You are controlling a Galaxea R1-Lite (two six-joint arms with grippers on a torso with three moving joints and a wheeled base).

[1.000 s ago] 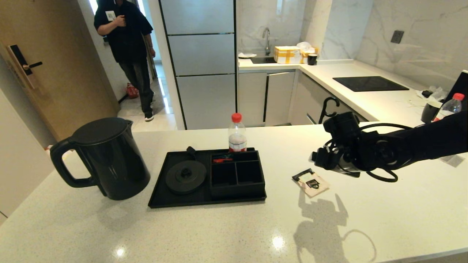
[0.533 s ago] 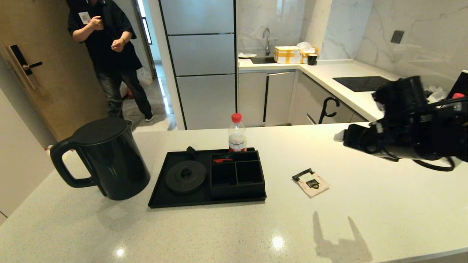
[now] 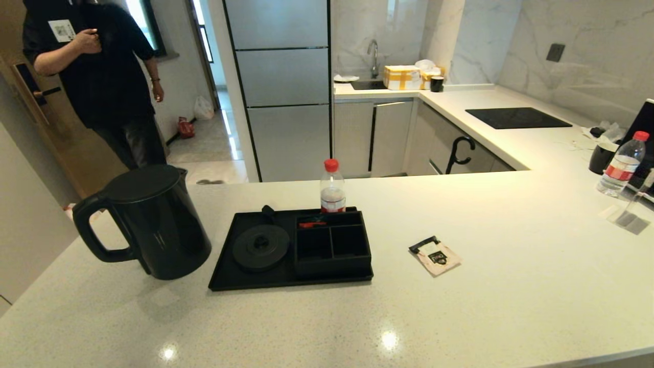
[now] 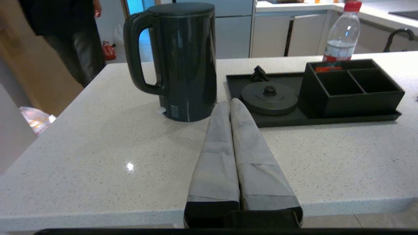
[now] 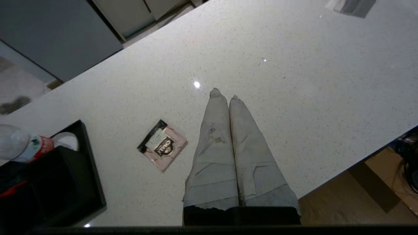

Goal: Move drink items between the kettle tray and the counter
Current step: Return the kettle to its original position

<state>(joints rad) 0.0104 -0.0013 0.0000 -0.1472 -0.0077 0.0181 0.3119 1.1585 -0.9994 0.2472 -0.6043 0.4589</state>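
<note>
The right end effector (image 5: 225, 95) has withdrawn from the head view and closed empty above the tabletop (image 3: 511, 306), leaving the light, flimsy sachet (image 3: 435, 256) lying flat beside the tray (image 3: 225, 271), best pinched at an edge.

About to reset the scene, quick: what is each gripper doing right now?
Left gripper: closed, holding nothing.
Right gripper: closed, holding nothing, above the counter beside the sachet.

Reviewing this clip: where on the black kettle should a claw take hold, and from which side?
Probably the loop handle. The kettle stands upright on the counter, left of the tray, with its handle pointing away from the tray toward the counter's left end. Coming in level from that open side suits best; the smooth round body looks too wide to pinch.
</note>
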